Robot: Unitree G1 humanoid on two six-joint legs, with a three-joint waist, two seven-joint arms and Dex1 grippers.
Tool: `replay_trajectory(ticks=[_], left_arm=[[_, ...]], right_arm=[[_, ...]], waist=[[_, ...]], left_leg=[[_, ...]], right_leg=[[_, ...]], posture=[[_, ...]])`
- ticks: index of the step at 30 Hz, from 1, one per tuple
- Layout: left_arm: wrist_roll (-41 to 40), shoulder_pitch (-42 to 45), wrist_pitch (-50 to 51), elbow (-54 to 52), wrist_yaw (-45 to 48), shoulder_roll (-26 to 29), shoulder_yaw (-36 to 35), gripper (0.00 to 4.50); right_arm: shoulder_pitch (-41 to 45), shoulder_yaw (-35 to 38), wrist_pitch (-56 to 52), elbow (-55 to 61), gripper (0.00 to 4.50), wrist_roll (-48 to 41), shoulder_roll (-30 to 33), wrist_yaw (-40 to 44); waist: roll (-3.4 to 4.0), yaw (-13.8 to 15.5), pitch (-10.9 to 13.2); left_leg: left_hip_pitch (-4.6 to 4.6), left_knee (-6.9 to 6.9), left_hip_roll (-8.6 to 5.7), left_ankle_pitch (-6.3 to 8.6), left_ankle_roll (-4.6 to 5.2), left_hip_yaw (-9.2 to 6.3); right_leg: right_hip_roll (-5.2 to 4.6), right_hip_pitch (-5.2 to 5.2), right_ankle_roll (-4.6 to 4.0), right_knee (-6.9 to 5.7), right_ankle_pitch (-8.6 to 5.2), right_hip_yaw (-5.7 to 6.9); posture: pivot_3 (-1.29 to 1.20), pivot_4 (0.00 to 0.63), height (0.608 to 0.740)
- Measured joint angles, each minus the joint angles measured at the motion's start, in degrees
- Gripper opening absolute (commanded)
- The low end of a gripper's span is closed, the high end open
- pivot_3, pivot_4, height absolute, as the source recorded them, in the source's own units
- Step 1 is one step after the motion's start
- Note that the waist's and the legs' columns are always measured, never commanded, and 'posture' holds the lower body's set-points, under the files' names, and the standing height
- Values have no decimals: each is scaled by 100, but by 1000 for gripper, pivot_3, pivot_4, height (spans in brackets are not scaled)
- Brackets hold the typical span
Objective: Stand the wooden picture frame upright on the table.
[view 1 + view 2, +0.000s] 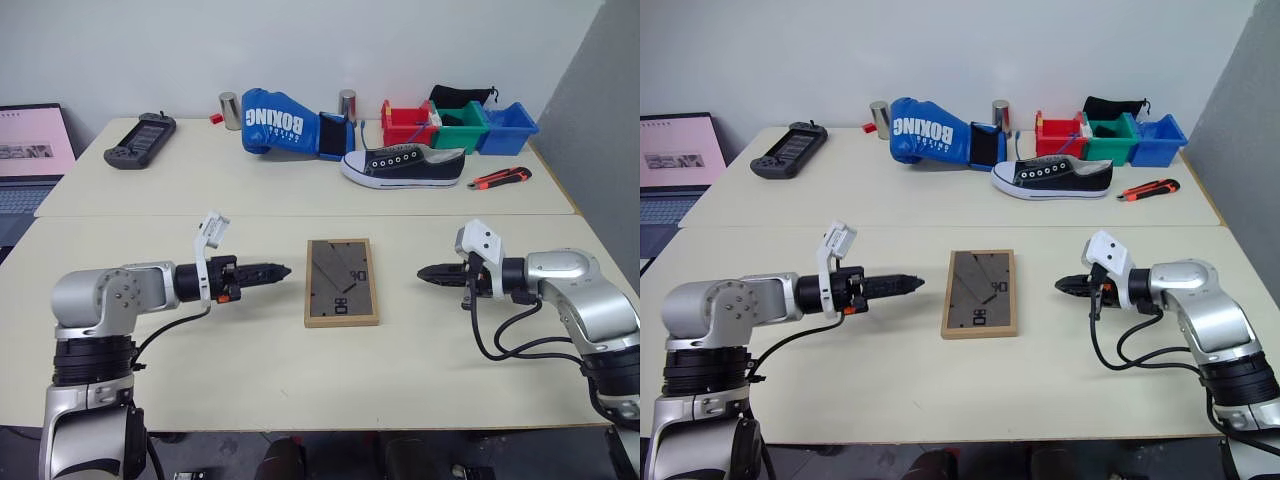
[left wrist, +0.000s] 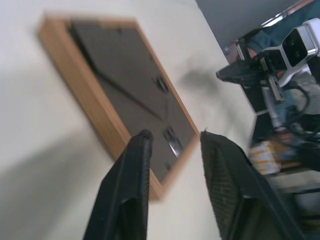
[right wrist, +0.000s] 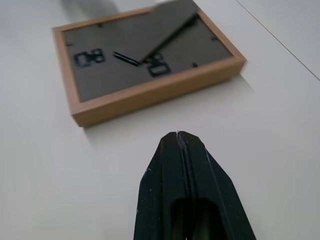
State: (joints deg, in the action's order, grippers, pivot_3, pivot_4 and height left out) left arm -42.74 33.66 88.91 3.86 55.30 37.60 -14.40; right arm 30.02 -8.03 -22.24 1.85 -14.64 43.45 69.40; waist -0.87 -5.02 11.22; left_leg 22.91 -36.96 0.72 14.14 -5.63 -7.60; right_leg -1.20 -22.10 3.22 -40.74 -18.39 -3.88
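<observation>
Wrist views give detail the head camera lacks: left jaws spread apart, right jaws pressed together, both holding nothing. Between the two jaws, apart from each, the wooden picture frame lies flat on the counter, dark grey back up, light-wood rim.

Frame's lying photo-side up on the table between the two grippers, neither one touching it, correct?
Not quite: the wooden picture frame lies back-side up, its dark grey back and folded stand showing in the right wrist view. It does lie between the left gripper and right gripper, untouched.
</observation>
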Motion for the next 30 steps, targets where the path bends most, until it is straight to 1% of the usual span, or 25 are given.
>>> replay_trajectory(ticks=[1,2,3,5,8,10,14,17,22,30], left_arm=[[-15,109,178,95,-60,6,-2,2511],[-21,167,249,157,-96,52,13,2792],[-21,220,283,241,-94,136,65,2960],[-5,317,257,462,-73,287,263,3410],[4,439,159,740,-36,290,568,4162],[3,517,57,880,55,292,795,4415],[34,625,-179,1137,167,283,1124,4415],[149,751,-412,1397,163,141,1373,4415],[233,772,-552,1633,213,54,1606,4415],[220,917,-53,1898,261,-256,1686,4415]], right_arm=[[19,-81,187,-67,0,14,0,120],[38,-152,331,-144,0,43,-3,201],[66,-224,465,-249,0,91,-6,262],[117,-318,745,-585,0,248,-48,321],[255,-464,973,-1022,0,446,-176,315],[317,-484,1089,-1323,0,471,-297,316],[406,-661,1410,-1772,0,704,-403,331],[515,-772,1648,-2138,0,942,-510,320],[612,-876,1828,-2260,0,1130,-618,299],[800,-940,1765,-2336,0,1357,-999,168]], waist=[[0,4,0],[0,8,0],[-1,10,0],[0,19,0],[0,22,0],[-1,22,0],[0,21,0],[0,21,0],[0,-2,0],[-1,0,-1]], left_leg=[[0,-1,0,0,-1,-1],[-1,-2,-1,-1,-1,0],[-1,-2,-1,-1,-2,0],[-2,-1,-1,-2,-3,1],[-2,-1,-1,-4,-6,0],[-2,-1,-1,-6,-11,1],[-2,0,-1,-7,-12,2],[-2,-1,-1,-7,-12,3],[-3,0,0,-8,-15,3],[-4,-3,-2,-8,-15,-1]], right_leg=[[0,0,0,1,0,2],[-2,2,0,0,0,1],[-2,2,0,2,0,1],[-3,2,0,2,0,0],[-3,1,0,1,0,1],[-3,1,-1,1,0,-1],[-3,0,-1,1,0,-1],[-3,-1,-1,0,0,-1],[-2,-1,-1,0,0,-2],[-2,0,-1,-6,0,0]], posture=[[0,150,740],[0,150,740],[0,150,740],[0,150,740],[0,150,740],[0,150,740],[0,150,740],[0,150,740],[0,150,740],[0,150,740]])
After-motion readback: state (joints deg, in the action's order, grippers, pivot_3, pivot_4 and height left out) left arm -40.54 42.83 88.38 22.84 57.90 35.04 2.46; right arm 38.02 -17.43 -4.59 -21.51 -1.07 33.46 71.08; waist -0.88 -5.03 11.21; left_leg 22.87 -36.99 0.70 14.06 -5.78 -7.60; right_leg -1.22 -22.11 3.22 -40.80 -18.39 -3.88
